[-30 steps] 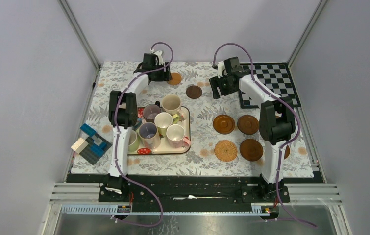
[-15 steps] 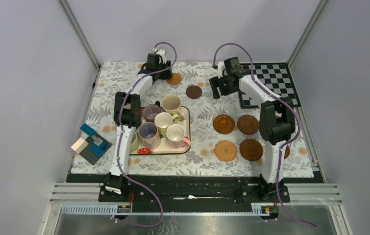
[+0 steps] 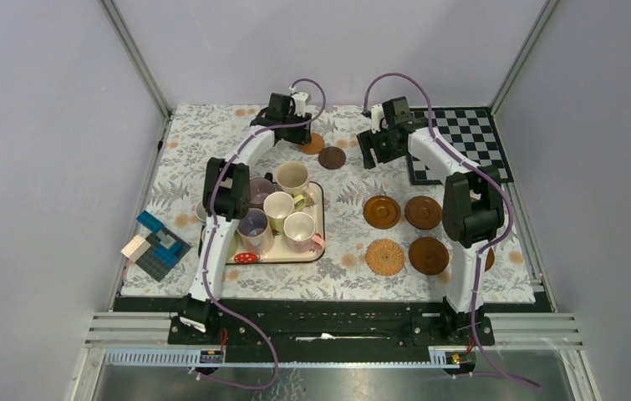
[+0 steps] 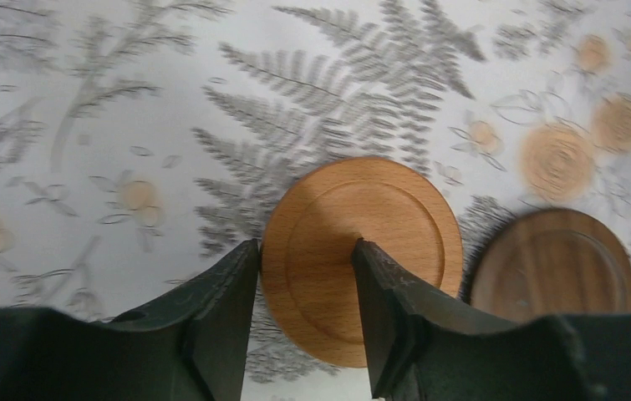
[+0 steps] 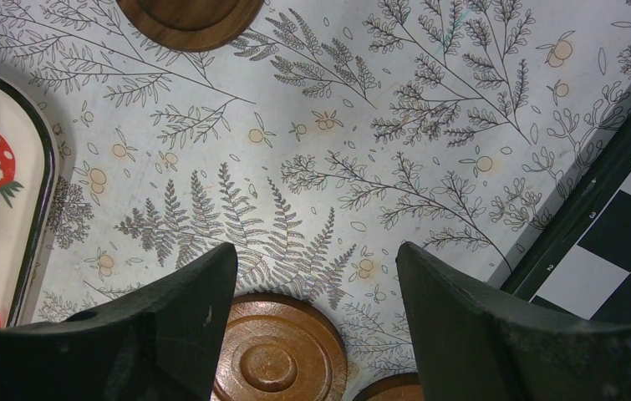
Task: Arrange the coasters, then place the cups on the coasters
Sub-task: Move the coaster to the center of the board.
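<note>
Overhead: seven coasters (image 3: 381, 211), about six cups (image 3: 292, 177).

Tan coaster (image 4: 362, 251) edge behind jaws, dark coaster (image 4: 554, 263) partly hidden, perhaps touching.

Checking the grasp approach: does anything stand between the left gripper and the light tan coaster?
Nothing visible does. The left gripper straddles the near rim of the light tan coaster. A dark wooden coaster lies close beside it to the right, outside the jaws.

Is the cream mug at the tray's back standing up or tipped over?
Standing up: the cream ceramic mug shows its round open mouth to the overhead camera, inside the cream strawberry-print tray.
</note>
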You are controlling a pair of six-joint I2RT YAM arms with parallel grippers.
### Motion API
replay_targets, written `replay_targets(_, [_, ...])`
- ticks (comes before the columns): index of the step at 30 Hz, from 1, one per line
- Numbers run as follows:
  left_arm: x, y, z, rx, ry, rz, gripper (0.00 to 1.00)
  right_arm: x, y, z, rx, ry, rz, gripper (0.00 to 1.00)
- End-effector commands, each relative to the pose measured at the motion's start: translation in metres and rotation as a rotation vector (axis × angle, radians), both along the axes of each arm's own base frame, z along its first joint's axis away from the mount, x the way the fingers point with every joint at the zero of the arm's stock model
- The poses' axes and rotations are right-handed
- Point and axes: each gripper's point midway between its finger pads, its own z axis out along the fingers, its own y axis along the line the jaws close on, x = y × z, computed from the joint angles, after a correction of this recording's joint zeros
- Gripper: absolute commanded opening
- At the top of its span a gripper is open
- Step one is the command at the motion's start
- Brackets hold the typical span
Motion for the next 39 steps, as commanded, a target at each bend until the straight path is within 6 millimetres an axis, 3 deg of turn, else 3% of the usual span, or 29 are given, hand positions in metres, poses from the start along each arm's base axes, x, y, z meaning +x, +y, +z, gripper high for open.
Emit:
replay_targets(1, [-0.066, -0.023, -0.019, -0.015, 0.218, -0.160, 0.44, 0.001, -0.003, 0.033, 0.011, -0.073, 0.003, 0.77])
replay_targets(10, [-0.121, -0.076, -0.009, -0.079, 0.274, -0.350, 0.44, -0.002, 0.000, 0.032, 0.030, -0.058, 0.012, 0.76])
replay_targets(13, [-0.121, -0.082, -0.003, -0.100, 0.278, -0.336, 0.46, -0.004, 0.001, 0.033, 0.033, -0.057, 0.014, 0.76])
replay_targets(15, [-0.108, -0.081, 0.009, -0.120, 0.248, -0.300, 0.49, -0.005, 0.002, 0.035, 0.041, -0.057, 0.016, 0.76])
replay_targets(17, [-0.090, -0.079, 0.032, -0.165, 0.206, -0.250, 0.52, -0.006, 0.006, 0.041, 0.063, -0.062, 0.031, 0.76])
replay_targets(21, [-0.052, -0.064, 0.104, -0.246, 0.055, -0.177, 0.60, -0.011, 0.016, 0.055, 0.119, -0.092, 0.083, 0.76])
replay_targets(24, [-0.042, -0.049, 0.164, -0.249, -0.076, -0.168, 0.69, -0.020, 0.022, 0.064, 0.160, -0.124, 0.135, 0.76])
replay_targets(26, [-0.047, -0.035, 0.198, -0.233, -0.141, -0.173, 0.75, -0.027, 0.027, 0.070, 0.185, -0.135, 0.171, 0.77])
replay_targets(29, [-0.069, -0.008, 0.231, -0.172, -0.192, -0.204, 0.86, -0.039, 0.030, 0.075, 0.209, -0.124, 0.205, 0.77])
replay_targets(31, [-0.093, 0.013, 0.243, -0.122, -0.206, -0.251, 0.89, -0.048, 0.031, 0.075, 0.222, -0.104, 0.222, 0.77])
replay_targets(32, [-0.108, 0.024, 0.235, -0.114, -0.175, -0.276, 0.91, -0.053, 0.032, 0.075, 0.228, -0.094, 0.232, 0.77])
replay_targets(35, [-0.157, 0.054, 0.247, -0.162, -0.160, -0.358, 0.91, -0.068, 0.035, 0.070, 0.237, -0.061, 0.257, 0.77])
replay_targets(37, [-0.193, 0.071, 0.255, -0.153, -0.177, -0.406, 0.88, -0.078, 0.037, 0.065, 0.236, -0.043, 0.271, 0.76])
replay_targets(39, [-0.228, 0.082, 0.249, -0.099, -0.195, -0.479, 0.84, -0.087, 0.041, 0.060, 0.235, -0.018, 0.283, 0.76])
